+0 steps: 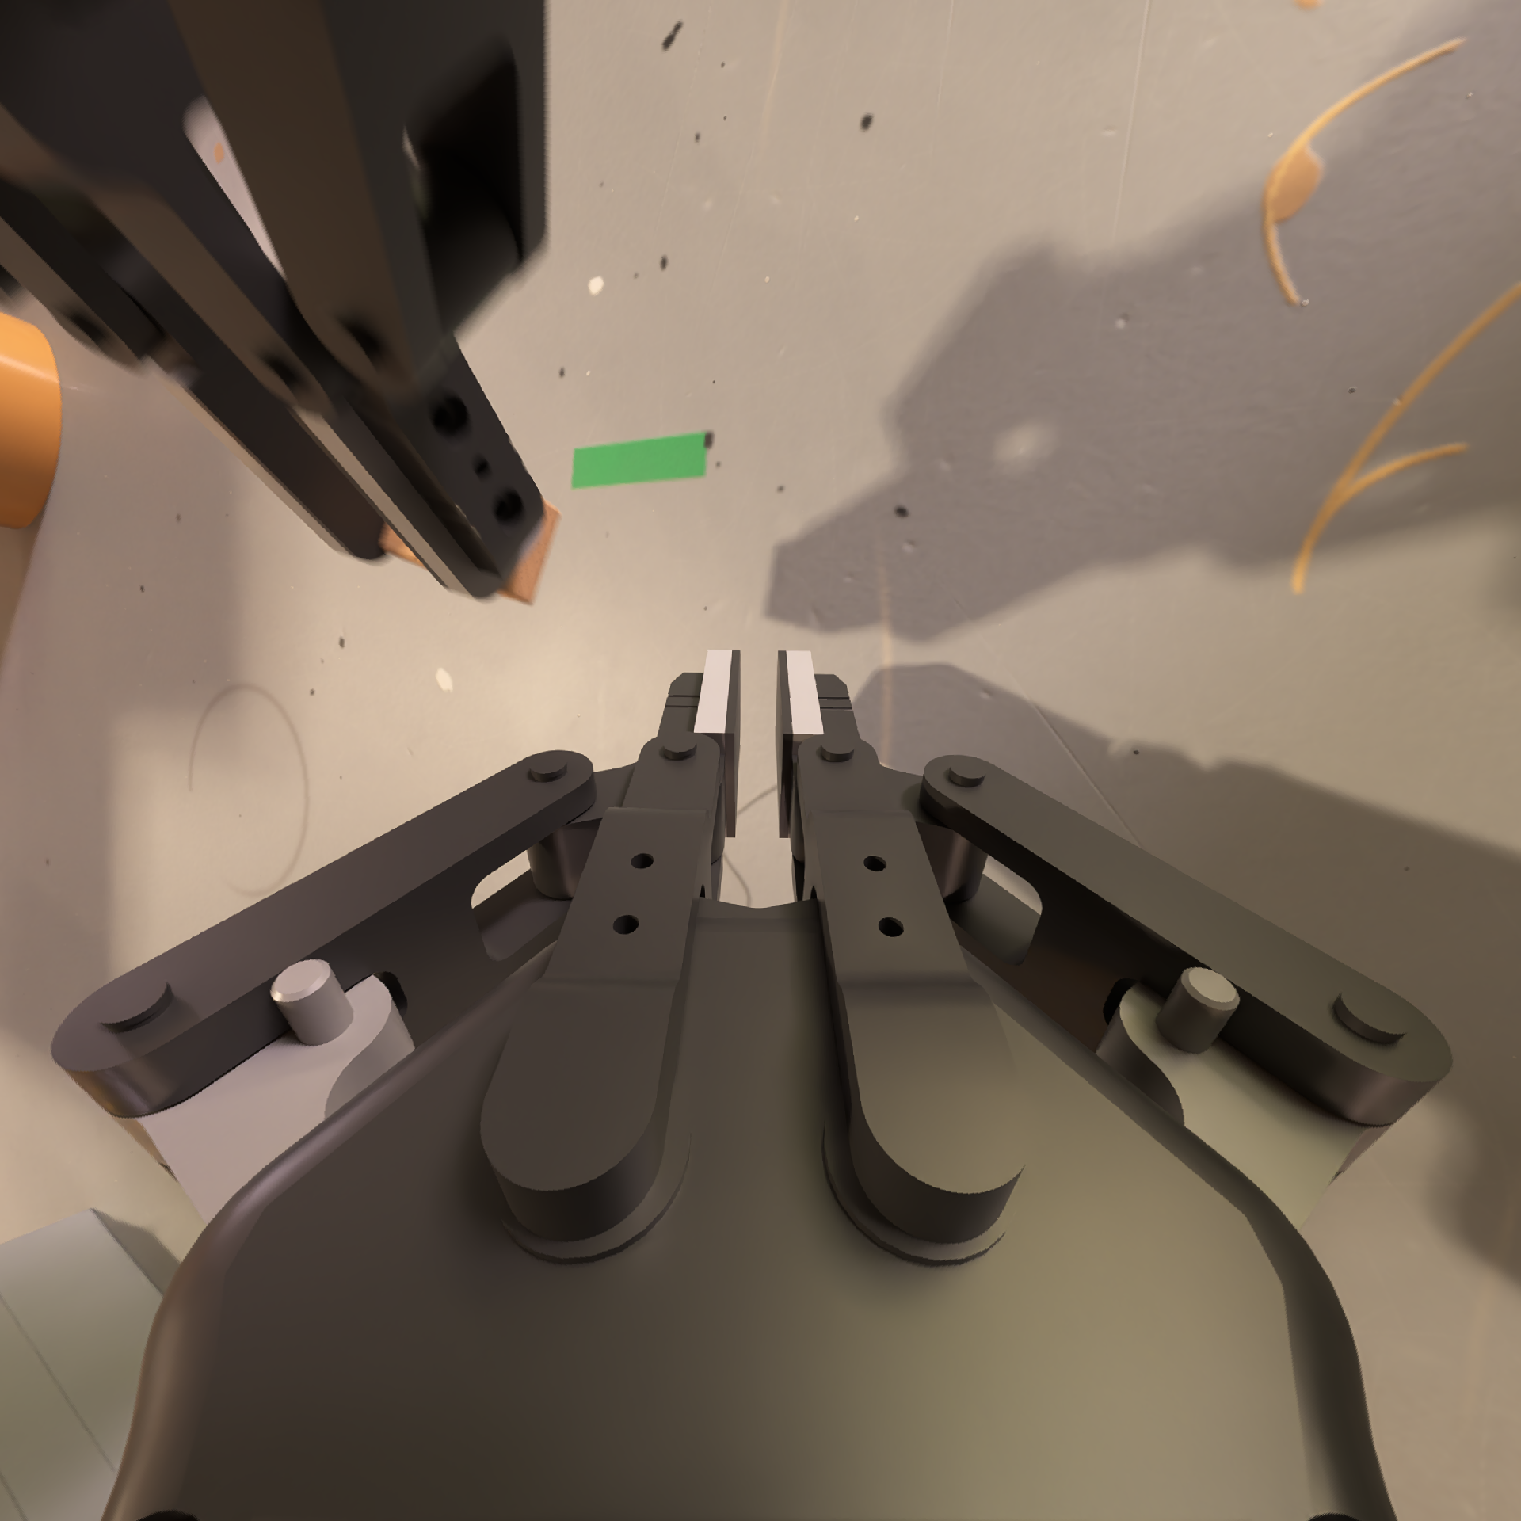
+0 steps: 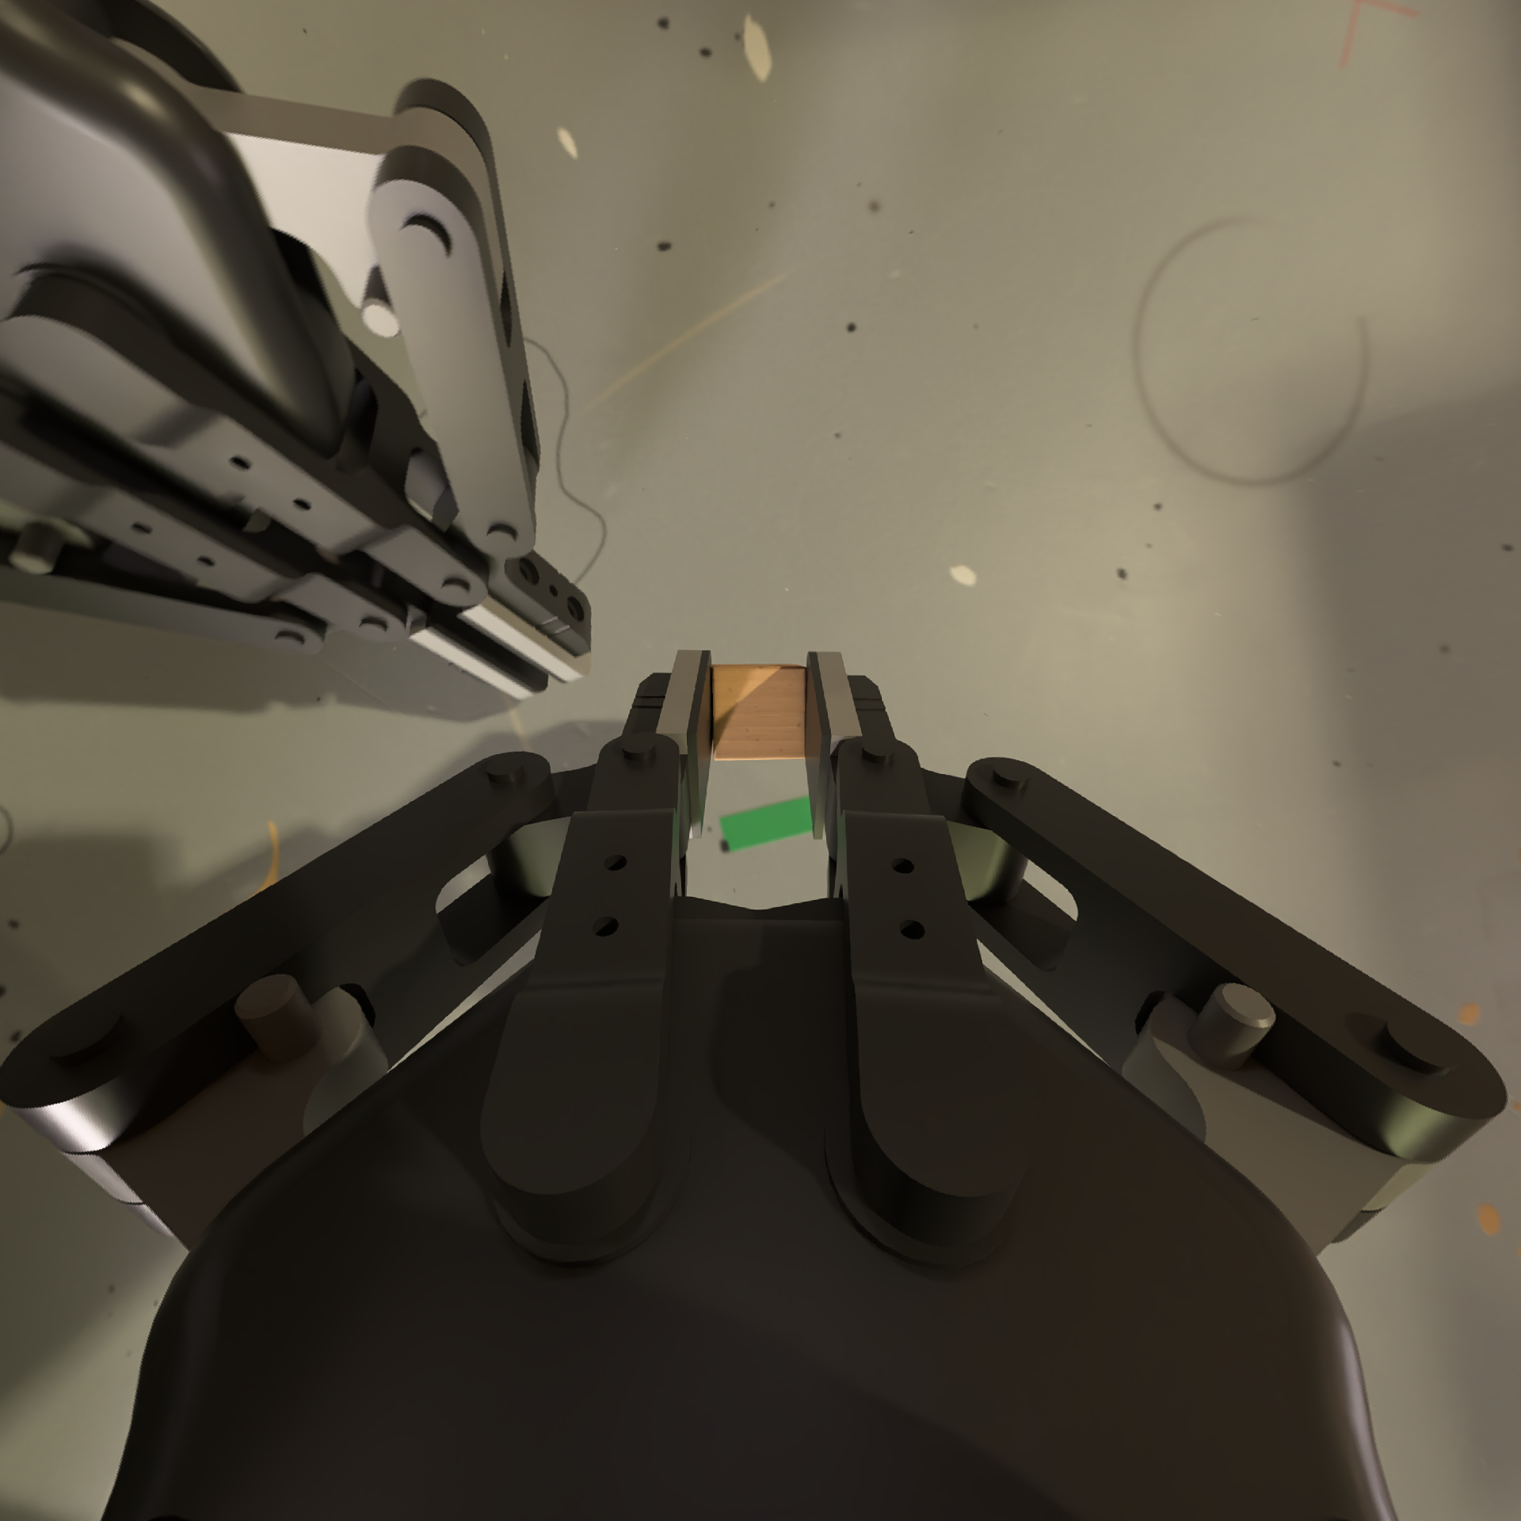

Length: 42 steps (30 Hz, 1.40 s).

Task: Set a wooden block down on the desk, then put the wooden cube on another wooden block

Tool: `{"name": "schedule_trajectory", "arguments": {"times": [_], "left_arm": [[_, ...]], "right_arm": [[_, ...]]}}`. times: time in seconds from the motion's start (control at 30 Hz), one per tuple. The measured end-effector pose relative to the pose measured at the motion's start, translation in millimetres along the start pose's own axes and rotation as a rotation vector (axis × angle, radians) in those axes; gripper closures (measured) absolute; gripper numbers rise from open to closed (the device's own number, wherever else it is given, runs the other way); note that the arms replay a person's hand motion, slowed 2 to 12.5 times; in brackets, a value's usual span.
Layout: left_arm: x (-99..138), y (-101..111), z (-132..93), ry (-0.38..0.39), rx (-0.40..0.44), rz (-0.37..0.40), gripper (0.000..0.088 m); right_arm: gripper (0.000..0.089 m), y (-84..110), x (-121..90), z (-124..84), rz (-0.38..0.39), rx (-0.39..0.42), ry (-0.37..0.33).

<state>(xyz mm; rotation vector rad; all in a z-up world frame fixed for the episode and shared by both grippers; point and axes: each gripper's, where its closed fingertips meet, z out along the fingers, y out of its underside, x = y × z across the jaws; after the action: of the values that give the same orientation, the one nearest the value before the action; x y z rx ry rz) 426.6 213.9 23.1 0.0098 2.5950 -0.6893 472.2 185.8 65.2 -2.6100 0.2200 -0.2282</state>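
Observation:
In the right wrist view my right gripper (image 2: pixel 757 700) is shut on a small wooden cube (image 2: pixel 755 712), held above the grey desk (image 2: pixel 1029 576). A flat green rectangle (image 2: pixel 769 823) lies on the desk below it. In the left wrist view my left gripper (image 1: pixel 759 691) has its pads almost together with nothing between them, above the desk (image 1: pixel 823 329). The right gripper (image 1: pixel 494 560) comes in from the upper left, with the cube (image 1: pixel 535 560) showing at its tips. The green rectangle (image 1: pixel 640 459) lies just beyond. The left gripper (image 2: pixel 535 650) also shows at the upper left of the right wrist view. No other wooden block is clearly in view.
An orange rounded object (image 1: pixel 25 428) sits at the left edge of the left wrist view. A pale grey box (image 1: pixel 66 1284) is at the lower left. The desk carries dark specks, ring marks and orange streaks (image 1: pixel 1292 189). The two grippers hang close together.

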Motion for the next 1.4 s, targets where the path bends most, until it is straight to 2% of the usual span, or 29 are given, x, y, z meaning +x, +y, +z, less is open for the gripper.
{"name": "schedule_trajectory", "arguments": {"times": [0.2, 0.4, 0.57, 0.8, 0.97, 1.17, 1.3, 1.4], "left_arm": [[0.5, -0.4, -0.1, 0.024, 0.007, -0.027, 0.0810], [0.4, 1.0, -0.5, 0.048, 0.006, -0.054, 0.0817], [-0.1, 2.0, -0.8, 0.065, 0.005, -0.081, 0.0819], [-0.2, 2.1, -1.0, 0.088, 0.005, -0.106, 0.0824], [0.0, 2.3, -1.1, 0.100, 0.003, -0.116, 0.0827], [0.0, 2.5, -1.3, 0.109, 0.003, -0.123, 0.0828], [-0.1, 2.6, -1.3, 0.111, 0.002, -0.124, 0.0829], [-0.3, 2.6, -1.4, 0.112, 0.002, -0.124, 0.0829]], "right_arm": [[0.0690, 3.9, 7.8, -44.9, -0.026, 0.064, 0.032], [0.0690, 24.3, 20.7, -100.1, -0.016, 0.106, 0.087], [0.0690, 57.9, 37.1, -146.6, 0.017, 0.091, 0.159], [0.0690, 120.2, 54.1, -196.7, 0.050, 0.002, 0.242], [0.0690, 173.3, 59.9, -216.2, 0.054, -0.127, 0.278], [0.0690, 240.6, 63.4, -227.6, 0.065, -0.313, 0.293], [0.0690, 272.2, 59.8, -224.3, 0.081, -0.389, 0.262], [0.0690, 287.8, 54.8, -216.9, 0.070, -0.419, 0.224]]}}
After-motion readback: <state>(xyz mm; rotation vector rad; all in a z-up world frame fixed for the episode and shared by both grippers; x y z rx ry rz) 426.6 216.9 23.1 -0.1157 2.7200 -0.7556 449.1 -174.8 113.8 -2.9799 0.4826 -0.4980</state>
